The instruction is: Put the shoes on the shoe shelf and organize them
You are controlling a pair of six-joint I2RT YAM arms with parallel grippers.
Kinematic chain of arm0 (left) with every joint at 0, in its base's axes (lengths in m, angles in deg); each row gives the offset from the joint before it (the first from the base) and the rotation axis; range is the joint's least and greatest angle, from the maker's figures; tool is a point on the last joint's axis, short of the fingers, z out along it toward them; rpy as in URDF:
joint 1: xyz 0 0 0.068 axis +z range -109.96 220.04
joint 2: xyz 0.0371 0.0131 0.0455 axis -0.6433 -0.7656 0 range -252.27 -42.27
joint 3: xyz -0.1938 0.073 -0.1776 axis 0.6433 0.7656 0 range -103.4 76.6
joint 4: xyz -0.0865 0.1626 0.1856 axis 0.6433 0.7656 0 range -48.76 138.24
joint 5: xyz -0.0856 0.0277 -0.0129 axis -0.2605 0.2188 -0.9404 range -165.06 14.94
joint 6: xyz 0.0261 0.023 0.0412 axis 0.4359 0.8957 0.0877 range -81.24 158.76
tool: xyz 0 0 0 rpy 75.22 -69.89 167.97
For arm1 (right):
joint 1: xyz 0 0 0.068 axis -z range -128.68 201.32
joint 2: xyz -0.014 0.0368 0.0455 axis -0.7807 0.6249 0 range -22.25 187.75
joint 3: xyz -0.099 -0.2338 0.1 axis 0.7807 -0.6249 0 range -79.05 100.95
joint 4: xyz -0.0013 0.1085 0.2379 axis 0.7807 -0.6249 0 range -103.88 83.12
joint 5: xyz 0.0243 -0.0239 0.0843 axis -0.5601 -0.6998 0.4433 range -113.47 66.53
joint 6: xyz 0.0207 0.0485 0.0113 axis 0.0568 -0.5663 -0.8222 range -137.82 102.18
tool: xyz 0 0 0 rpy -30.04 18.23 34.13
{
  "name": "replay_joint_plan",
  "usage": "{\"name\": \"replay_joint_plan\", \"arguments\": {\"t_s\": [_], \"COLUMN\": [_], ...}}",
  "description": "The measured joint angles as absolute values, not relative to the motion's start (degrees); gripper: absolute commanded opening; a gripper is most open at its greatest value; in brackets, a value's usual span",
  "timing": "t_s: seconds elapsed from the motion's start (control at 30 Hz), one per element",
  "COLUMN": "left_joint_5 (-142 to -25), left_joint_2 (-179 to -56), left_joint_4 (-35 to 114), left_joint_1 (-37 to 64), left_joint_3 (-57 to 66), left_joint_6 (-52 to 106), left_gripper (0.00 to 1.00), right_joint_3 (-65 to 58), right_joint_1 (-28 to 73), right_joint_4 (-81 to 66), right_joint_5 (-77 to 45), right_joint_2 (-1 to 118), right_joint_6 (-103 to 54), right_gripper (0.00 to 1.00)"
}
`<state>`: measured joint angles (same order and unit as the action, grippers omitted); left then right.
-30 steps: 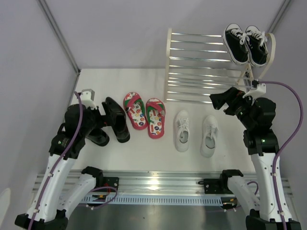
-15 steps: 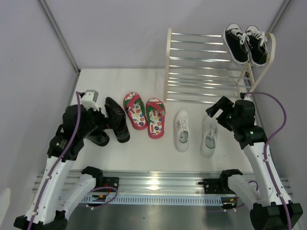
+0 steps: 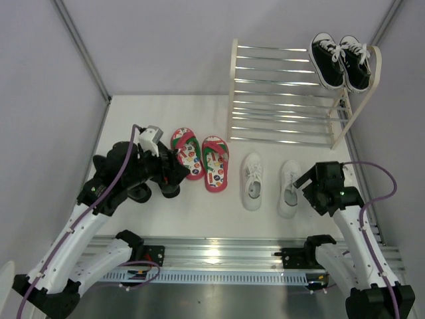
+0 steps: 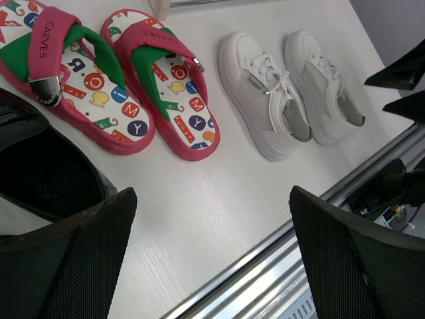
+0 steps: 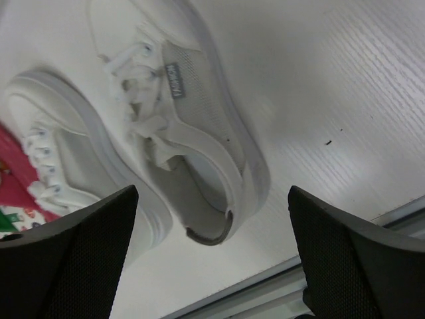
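Note:
The shoe shelf (image 3: pixel 234 86) stands at the back right, its lower bars bare. Two red flip-flops (image 3: pixel 201 158) lie side by side at the centre and also show in the left wrist view (image 4: pixel 166 86). Two white sneakers (image 3: pixel 252 181) lie to their right, toes toward the shelf. The black dress shoes (image 3: pixel 170 189) lie at the left, mostly hidden under my left arm. My left gripper (image 3: pixel 176 174) is open and empty above the near dress shoe (image 4: pixel 40 179). My right gripper (image 3: pixel 305 187) is open and empty, with its fingers still above the right sneaker.
A pair of black canvas sneakers (image 3: pixel 340 61) with white laces sits on the shelf's top tier at the right end. The metal rail (image 3: pixel 219 252) runs along the table's near edge. Grey walls close in the left, back and right sides.
My right arm has come from the shelf's right end toward the near edge and now hangs over the right white sneaker. My left arm has swung right over the dress shoes toward the flip-flops.

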<state>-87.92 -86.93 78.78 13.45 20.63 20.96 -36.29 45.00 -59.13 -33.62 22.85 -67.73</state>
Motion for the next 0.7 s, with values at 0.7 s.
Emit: {"name": "replay_joint_plan", "arguments": {"t_s": [0.7], "left_joint_5": [-86.72], "left_joint_2": [-91.04], "left_joint_4": [76.47], "left_joint_1": [9.51], "left_joint_3": [20.65], "left_joint_6": [20.72], "left_gripper": [0.99], "right_joint_3": [-45.16], "right_joint_1": [39.53], "right_joint_4": [-54.30], "right_joint_5": [-32.03], "right_joint_2": [34.72], "right_joint_6": [-68.48], "right_gripper": [0.76]}}
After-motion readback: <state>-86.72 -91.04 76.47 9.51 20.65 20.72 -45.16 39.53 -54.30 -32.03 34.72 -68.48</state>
